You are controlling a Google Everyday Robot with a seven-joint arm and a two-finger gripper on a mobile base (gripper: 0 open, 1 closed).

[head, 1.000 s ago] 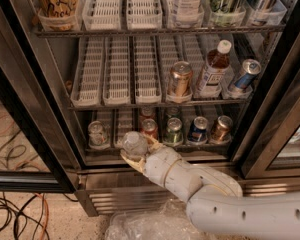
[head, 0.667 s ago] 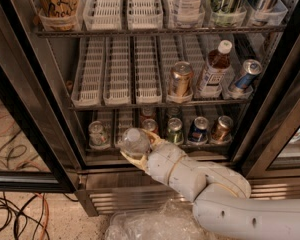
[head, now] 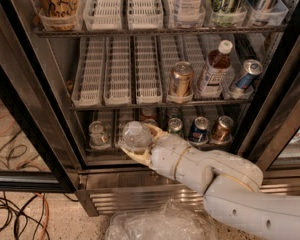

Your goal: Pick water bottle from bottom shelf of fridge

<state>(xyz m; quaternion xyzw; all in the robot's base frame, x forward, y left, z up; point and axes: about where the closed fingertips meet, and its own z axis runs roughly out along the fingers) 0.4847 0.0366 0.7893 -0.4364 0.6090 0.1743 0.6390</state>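
Only one camera view, so here's the count. The fridge (head: 97,179) is seen with its door open, and three racks can be made out. At the bottom shelf (head: 110,150) one water bottle (head: 135,133) is found at the front edge. It is clamped between the two cream fingers (head: 132,157) of the gripper (head: 140,144), so the jaws are closed round it. The bottle is raised off the rack. One clear container (head: 97,134) is parked just to its left. Three cans are lined up to its right: green (head: 175,127), blue (head: 198,129) and bronze (head: 222,128). More stuff is tucked behind them but can't be counted. On the middle rack one gold can (head: 181,79), one brown bottle (head: 214,69) with a white cap and one tilted blue can (head: 245,74) are seen, beside three white dividers (head: 120,71) with nothing in them.
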